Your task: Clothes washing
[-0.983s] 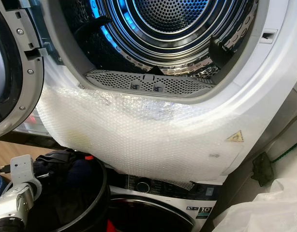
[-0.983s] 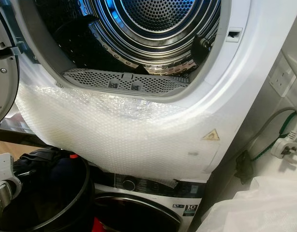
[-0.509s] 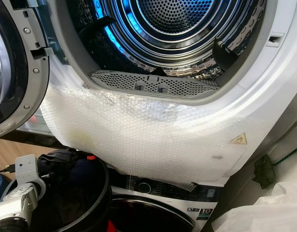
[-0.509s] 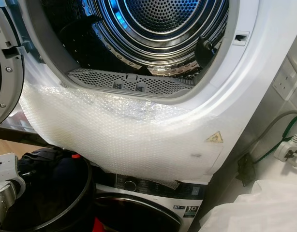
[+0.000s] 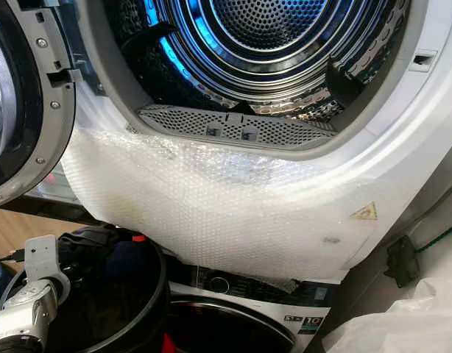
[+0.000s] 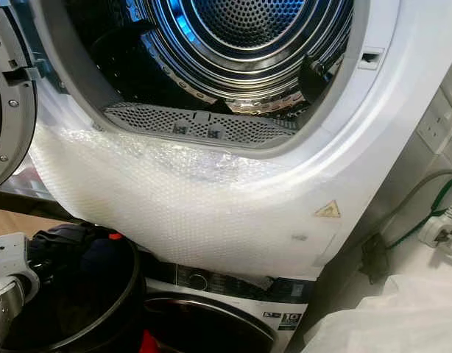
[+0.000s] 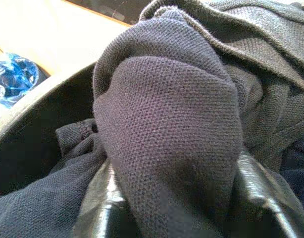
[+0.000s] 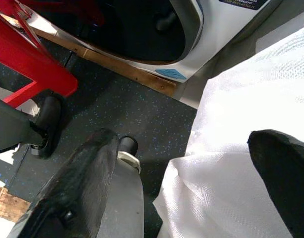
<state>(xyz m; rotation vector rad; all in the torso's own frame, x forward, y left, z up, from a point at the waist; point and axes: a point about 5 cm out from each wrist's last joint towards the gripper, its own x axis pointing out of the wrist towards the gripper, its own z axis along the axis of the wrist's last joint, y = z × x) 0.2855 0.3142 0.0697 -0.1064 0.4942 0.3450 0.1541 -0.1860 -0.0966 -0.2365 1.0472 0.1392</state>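
My left tool (image 7: 172, 198) is clenched on dark garment (image 7: 167, 124) in bucket (image 5: 156, 294); lift w/o snagging rim, clear bubble wrap (image 5: 211, 198), then into drum (image 5: 277, 29); right tool (image 8: 191, 188) hangs released.

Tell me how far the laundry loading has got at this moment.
Done: the dryer door stands open, the drum looks empty. In hand: the left pincer is closed on a dark garment in the black basket. Left: lifting it and the remaining clothes into the drum. The right pincer hangs idle, open.
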